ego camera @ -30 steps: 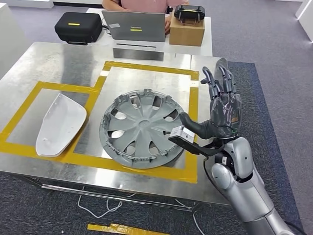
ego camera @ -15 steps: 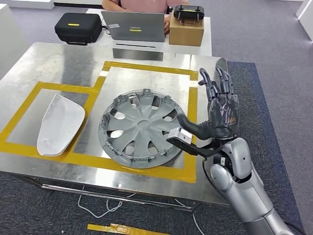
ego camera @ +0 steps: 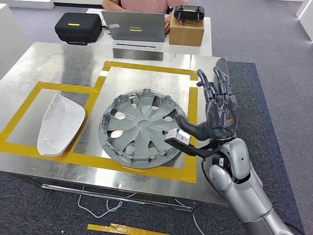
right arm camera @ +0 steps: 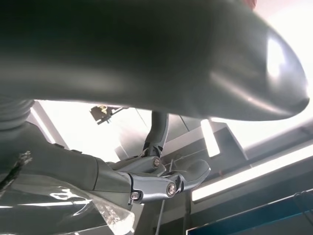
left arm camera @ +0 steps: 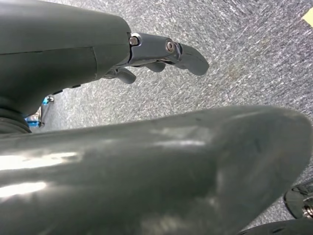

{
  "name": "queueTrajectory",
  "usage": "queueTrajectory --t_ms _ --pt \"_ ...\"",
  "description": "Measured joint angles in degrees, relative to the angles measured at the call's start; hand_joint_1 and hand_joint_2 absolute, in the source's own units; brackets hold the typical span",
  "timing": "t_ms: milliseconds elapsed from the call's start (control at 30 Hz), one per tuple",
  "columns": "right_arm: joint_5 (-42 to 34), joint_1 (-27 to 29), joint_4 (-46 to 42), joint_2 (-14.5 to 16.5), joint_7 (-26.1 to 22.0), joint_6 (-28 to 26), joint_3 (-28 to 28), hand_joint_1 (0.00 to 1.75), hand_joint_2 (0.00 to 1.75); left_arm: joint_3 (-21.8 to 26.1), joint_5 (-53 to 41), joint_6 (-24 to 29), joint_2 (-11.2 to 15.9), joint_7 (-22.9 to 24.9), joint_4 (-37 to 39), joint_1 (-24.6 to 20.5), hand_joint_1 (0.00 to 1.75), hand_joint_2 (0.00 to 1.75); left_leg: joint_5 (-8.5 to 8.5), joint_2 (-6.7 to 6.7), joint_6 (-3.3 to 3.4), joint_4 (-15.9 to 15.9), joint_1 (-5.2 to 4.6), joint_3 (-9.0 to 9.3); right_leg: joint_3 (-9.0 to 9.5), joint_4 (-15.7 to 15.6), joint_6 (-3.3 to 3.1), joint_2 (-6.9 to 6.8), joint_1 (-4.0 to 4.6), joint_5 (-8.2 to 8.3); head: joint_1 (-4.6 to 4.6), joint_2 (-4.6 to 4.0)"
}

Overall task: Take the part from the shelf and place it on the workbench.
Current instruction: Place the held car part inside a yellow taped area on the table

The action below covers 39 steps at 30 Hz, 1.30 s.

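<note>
A grey wheel cover (ego camera: 140,128) lies flat on the metal workbench (ego camera: 55,63), inside a square of yellow tape. A white curved shell part (ego camera: 59,125) lies in the taped area to its left. My right hand (ego camera: 217,110) is raised just right of the wheel cover, fingers upright and spread, thumb pointing toward the rim, holding nothing. The right wrist view looks up past that hand (right arm camera: 147,181) at ceiling lights. My left hand (left arm camera: 155,49) hangs over grey carpet with its fingers loosely extended and nothing in them.
Behind the workbench a white table carries a black case (ego camera: 78,27), a laptop (ego camera: 133,25) and a cardboard box (ego camera: 187,30) with a black controller (ego camera: 189,12) on top. A person (ego camera: 136,5) sits behind the laptop. Cables (ego camera: 100,208) trail under the bench's front edge.
My right hand has drifted slightly left, toward the wheel cover's rim, still holding nothing. The parts on the bench have not moved.
</note>
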Motion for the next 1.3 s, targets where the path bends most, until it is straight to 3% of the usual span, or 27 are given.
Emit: queueTrajectory --t_ms 200,300,367,433,467,500,533,633,700,767,833,867,933,967,1000,1033,1067,1133,1200,1300 --pt "0.1 0.0 0.3 0.0 0.0 0.0 0.3 0.0 0.0 1.0 -0.1 0.0 0.0 -0.1 0.0 0.0 0.0 0.0 -0.16 -0.01 0.69 0.3 -0.35 -0.14 0.02 -0.2 0.7 -0.01 -0.31 0.17 -0.03 0.0" --pt "0.1 -0.1 0.3 0.0 0.0 -0.1 0.4 0.0 0.0 1.5 -0.1 0.0 -0.1 -0.1 0.0 0.0 0.0 0.0 0.62 0.22 1.47 -0.6 -0.08 0.24 -0.24 0.1 1.18 -0.11 -0.31 -0.39 0.03 0.01" --pt "0.1 -0.2 0.4 0.0 0.1 -0.1 0.4 0.0 0.0 1.7 -0.1 -0.1 -0.2 -0.2 0.0 0.0 0.0 0.0 1.32 0.5 2.03 -1.4 0.24 0.47 -1.9 3.9 1.41 -0.37 -0.27 -3.3 0.34 0.01" --pt "0.1 -0.1 0.5 0.0 0.1 -0.1 0.5 0.0 0.0 1.9 -0.1 -0.1 -0.3 -0.2 0.0 0.1 0.0 0.0 1.46 0.66 2.17 -1.5 0.22 0.26 -4.89 11.4 1.66 -0.54 -0.34 -7.32 0.55 0.01" --pt "0.1 0.0 0.6 0.0 0.1 -0.1 0.5 0.0 0.0 1.9 -0.1 -0.1 -0.3 -0.2 0.0 0.1 0.0 0.0 1.5 0.73 2.13 -1.4 0.21 0.13 -6.01 14.4 1.8 -0.57 -0.4 -8.38 0.55 0.0" --pt "0.1 0.2 0.8 0.0 0.1 -0.1 0.5 0.0 0.0 2.0 -0.2 -0.1 -0.4 -0.3 0.0 0.2 0.0 0.0 1.56 0.77 2.06 -1.4 0.22 0.03 -6.24 15.5 1.94 -0.61 -0.48 -8.36 0.55 0.0" --pt "0.1 0.2 0.9 0.0 0.1 -0.1 0.5 0.0 0.0 2.2 -0.2 -0.1 -0.4 -0.3 0.0 0.2 0.0 0.0 1.62 0.79 1.95 -1.4 0.24 -0.04 -5.33 14.3 2.03 -0.68 -0.58 -7.24 0.55 0.0" --pt "0.1 0.0 1.1 0.0 0.3 0.0 0.5 0.0 0.0 2.6 -0.2 -0.2 -0.6 -0.4 0.0 0.2 0.0 0.0 1.75 0.75 1.28 -1.1 0.22 -0.23 1.43 2.9 2.05 -1.18 -0.83 -2.8 0.51 0.01" --pt "-0.1 0.0 1.1 0.0 0.3 0.1 0.5 0.0 0.0 2.9 -0.3 -0.2 -0.7 -0.5 0.0 0.3 0.0 0.0 2.05 0.67 0.49 -0.9 0.09 -0.4 3.56 -0.6 1.65 -1.18 -0.7 -2.12 0.45 0.01" --pt "-0.2 0.0 1.2 0.0 0.4 0.2 0.5 0.0 0.0 3.2 -0.4 -0.3 -0.7 -0.5 0.0 0.4 0.0 0.0 2.41 0.63 -0.27 -0.8 0.15 -0.65 3.29 -0.6 0.93 -0.98 -0.62 -1.67 0.42 0.01" --pt "-0.2 -0.1 1.2 0.0 0.4 0.4 0.5 0.0 0.0 3.5 -0.5 -0.3 -0.7 -0.5 0.0 0.5 0.0 0.0 0.77 0.57 -0.95 0.6 0.33 -1.38 2.67 -0.8 -0.03 -1.02 -0.73 -1.05 0.31 0.01" --pt "-0.2 -0.1 1.2 0.0 0.4 0.5 0.5 0.0 0.0 3.6 -0.6 -0.4 -0.7 -0.5 0.0 0.5 0.0 0.0 -1.3 0.55 -1.24 2.9 0.42 -2.2 2.24 -0.8 -0.5 -1.08 -0.81 -0.64 0.22 0.01" --pt "-0.3 -0.1 1.3 0.0 0.5 0.7 0.6 0.0 0.0 3.8 -0.8 -0.5 -0.8 -0.5 0.0 0.6 0.0 0.0 -6.54 0.53 -1.72 10.2 0.56 -4.46 1.06 -0.8 -0.98 -1.12 -0.73 0.21 0.07 0.01" --pt "-0.3 -0.1 1.4 0.0 0.5 0.8 0.6 0.0 0.0 4.0 -0.9 -0.5 -0.8 -0.5 0.0 0.6 0.0 0.0 -8.31 0.53 -1.86 13.5 0.62 -5.24 0.41 -0.8 -1.02 -1.13 -0.68 0.67 0.07 0.01" --pt "-0.3 -0.1 1.5 0.0 0.5 0.8 0.6 0.0 0.0 4.1 -0.9 -0.6 -0.9 -0.5 0.0 0.6 0.0 0.0 -8.94 0.53 -1.93 15.4 0.64 -5.29 -0.27 -0.8 -0.99 -1.13 -0.65 1.13 0.07 0.01" --pt "-0.4 -0.1 1.6 0.0 0.5 0.8 0.6 0.0 0.0 4.2 -1.0 -0.6 -0.9 -0.5 0.0 0.6 0.0 0.0 -8.34 0.53 -1.91 15.1 0.66 -4.34 -0.93 -0.7 -0.9 -1.11 -0.63 1.59 0.06 0.01" --pt "-0.4 -0.1 1.7 0.0 0.5 0.9 0.7 0.0 0.0 4.4 -1.0 -0.6 -0.9 -0.6 0.0 0.6 0.0 0.0 -6.93 0.53 -1.79 12.9 0.66 -2.47 -1.54 -0.6 -0.76 -1.09 -0.62 2.04 0.06 0.0" --pt "-0.5 -0.2 1.7 0.0 0.6 0.9 0.6 0.0 0.0 4.7 -1.1 -0.7 -0.9 -0.7 -0.1 0.5 0.0 0.0 -4.34 0.43 -1.28 4.9 0.59 3.07 -2.51 -0.5 -0.35 -1.01 -0.53 2.91 0.03 0.0" --pt "-0.6 -0.3 1.7 0.0 0.6 1.0 0.6 0.0 0.0 4.9 -1.2 -0.7 -1.0 -0.8 -0.2 0.5 0.0 0.0 -3.86 0.3 -0.74 -1.2 0.41 6.8 -3.04 -0.4 0.22 -1.04 -0.4 3.85 0.08 0.0" --pt "-0.7 -0.3 1.7 0.0 0.7 1.2 0.7 0.0 0.0 5.3 -1.5 -0.9 -1.1 -0.9 -0.3 0.5 0.0 0.0 -3.22 0.42 0.22 -2.6 0.23 6.67 -3.4 -0.7 1.25 -1.12 -0.5 4.86 0.1 0.01"
